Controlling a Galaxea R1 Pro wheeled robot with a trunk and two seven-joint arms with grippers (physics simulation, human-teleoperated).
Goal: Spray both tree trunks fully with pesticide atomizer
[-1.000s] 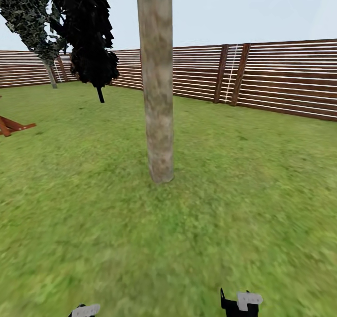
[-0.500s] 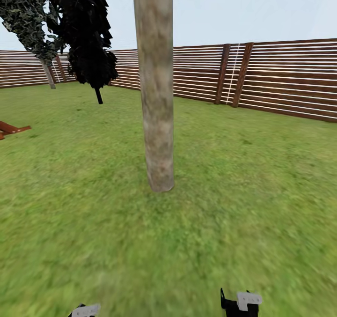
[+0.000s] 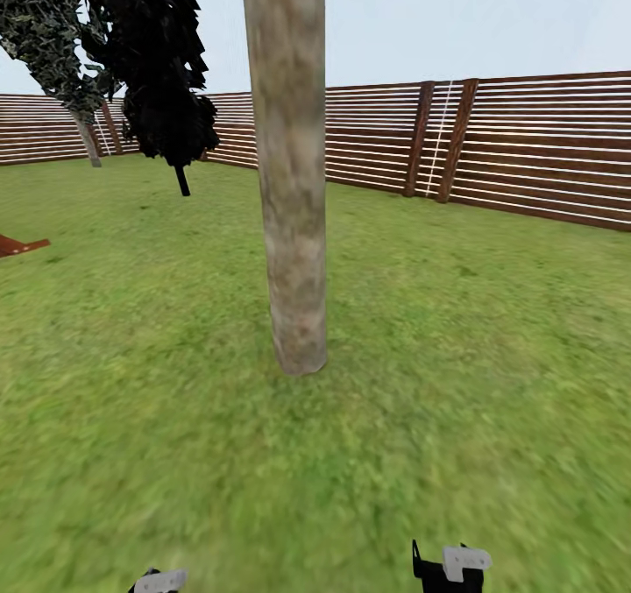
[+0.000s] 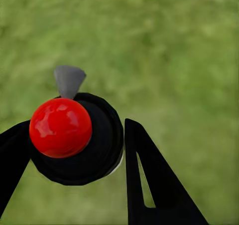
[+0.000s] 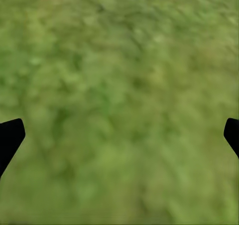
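- My left claw point(image 4: 74, 150) is clamped on the pesticide atomizer point(image 4: 74, 140), fingers on either side of its dark body, red top facing the camera.
- Likely light, rigid, smooth; a grip on the body seems right.
- Right claw point(image 5: 119, 135) spread wide, empty, over grass.
- Tree trunk point(image 3: 289, 181) near, ahead.
- No readable labels.

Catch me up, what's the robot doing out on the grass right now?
It's in the garden facing a tree trunk that stands straight ahead on the lawn, with the slatted fence behind. The left gripper is closed around the pesticide atomizer, whose red top and grey trigger head show in the left wrist view. The right gripper is open and holds nothing, with grass below it. No spray is visible on the bark.
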